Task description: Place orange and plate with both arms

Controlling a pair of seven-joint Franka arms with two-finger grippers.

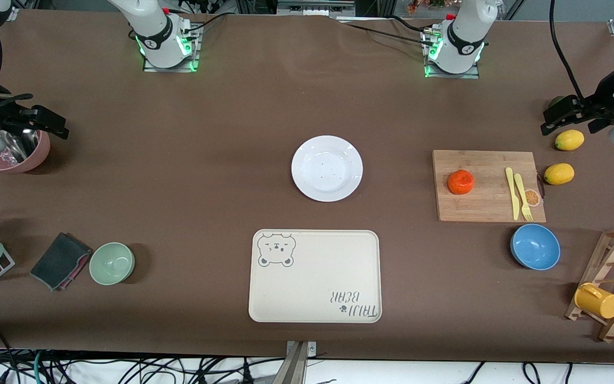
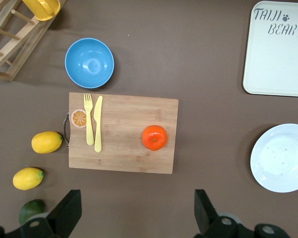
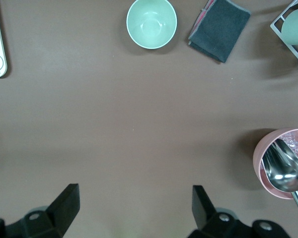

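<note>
The orange [image 1: 460, 182] sits on a wooden cutting board [image 1: 485, 210] toward the left arm's end of the table; it also shows in the left wrist view [image 2: 154, 137]. The white plate [image 1: 327, 168] lies flat on the table at mid-table, also in the left wrist view [image 2: 281, 157]. My left gripper [image 1: 547, 121] is up over the table beside the lemons, open and empty [image 2: 137, 213]. My right gripper [image 1: 62, 127] is up beside the pink bowl at the right arm's end, open and empty [image 3: 135, 208].
A cream bear-printed tray [image 1: 315, 276] lies nearer the front camera than the plate. Yellow fork and knife [image 1: 517, 194] lie on the board. Nearby are two lemons [image 1: 559, 174], a blue bowl [image 1: 535, 246], a wooden rack with a yellow mug [image 1: 597, 300], a pink bowl with a spoon [image 1: 16, 152], a green bowl [image 1: 112, 263] and a dark cloth [image 1: 59, 260].
</note>
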